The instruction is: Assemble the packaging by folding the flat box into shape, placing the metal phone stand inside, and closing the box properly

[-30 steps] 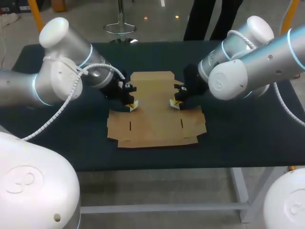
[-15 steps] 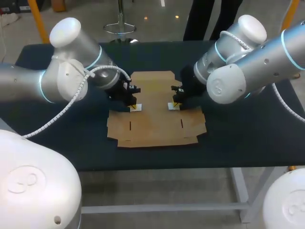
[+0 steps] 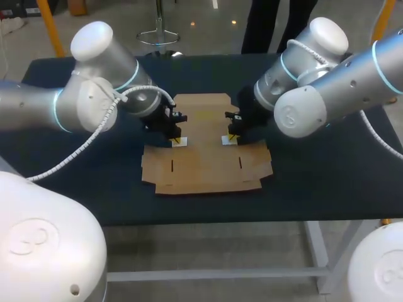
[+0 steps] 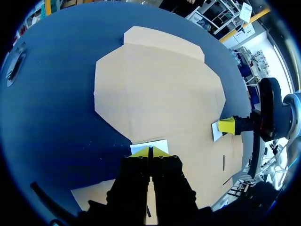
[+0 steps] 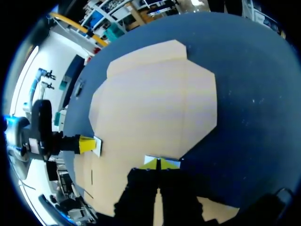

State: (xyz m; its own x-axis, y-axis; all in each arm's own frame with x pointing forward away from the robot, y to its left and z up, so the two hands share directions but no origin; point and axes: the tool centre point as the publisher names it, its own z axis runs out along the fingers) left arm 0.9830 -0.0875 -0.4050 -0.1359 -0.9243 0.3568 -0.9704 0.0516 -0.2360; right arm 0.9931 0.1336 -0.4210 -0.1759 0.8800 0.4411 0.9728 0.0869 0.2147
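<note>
**Cardboard blank flat, both grippers at the side tabs**

- Box (image 3: 204,145): unfolded sheet lying flat at the centre of the dark blue table (image 3: 327,182). No wall is raised yet; fold lines and 2 slots show toward its 6 o'clock half.
- Left gripper (image 3: 177,139): at the sheet's 9 o'clock notch, yellow tips drawn together, touching a small white tab (image 4: 149,146). Whether the tab's edge is nipped between the tips I cannot tell.
- Right gripper (image 3: 230,136): mirrored at the 3 o'clock notch, tips likewise together on its own tab (image 5: 157,161).
- Phone stand: not identified. A small grey object (image 4: 14,66) lies on the table well apart from the sheet, toward 11 o'clock; it may be the stand, uncertain.

Judgement: folding stage, early.

To do it well:
1. Work both tabs together, so the sheet is not dragged to 1 side.
2. Bend along the scored creases, not across the panel.
3. Keep downward pressure light; the blank could skid on the cloth.
</note>
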